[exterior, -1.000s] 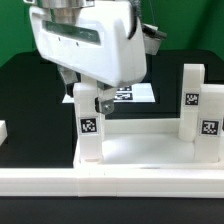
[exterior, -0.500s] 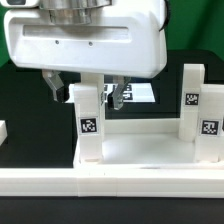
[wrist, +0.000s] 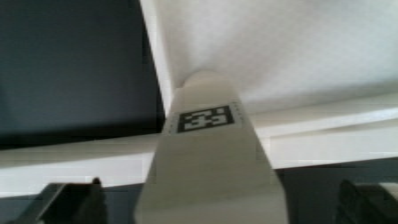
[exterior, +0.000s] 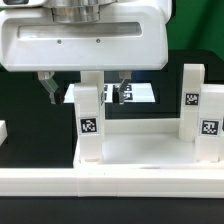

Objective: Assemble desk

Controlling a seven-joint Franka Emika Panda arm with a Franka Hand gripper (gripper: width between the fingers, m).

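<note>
The white desk top (exterior: 140, 148) lies flat with its raised rim up. A white square leg (exterior: 88, 120) with a black-and-white tag stands upright at its corner on the exterior view's left. My gripper (exterior: 85, 92) hangs over that leg, open, one finger (exterior: 47, 88) on each side of the leg's top and clear of it. In the wrist view the leg (wrist: 214, 150) rises between the two dark fingertips (wrist: 71, 200), the gripper (wrist: 217, 205) open around it, with the desk top (wrist: 267, 50) below. Two more tagged legs (exterior: 192, 100) stand at the exterior view's right.
The marker board (exterior: 143, 95) lies on the black table behind the gripper. A long white rail (exterior: 110, 182) runs along the front. A small white part (exterior: 3, 130) shows at the exterior view's left edge.
The hand has turned from an angled pose to square-on above the left leg. Its fingers now sit on either side of the leg's top. The parts have not moved.
</note>
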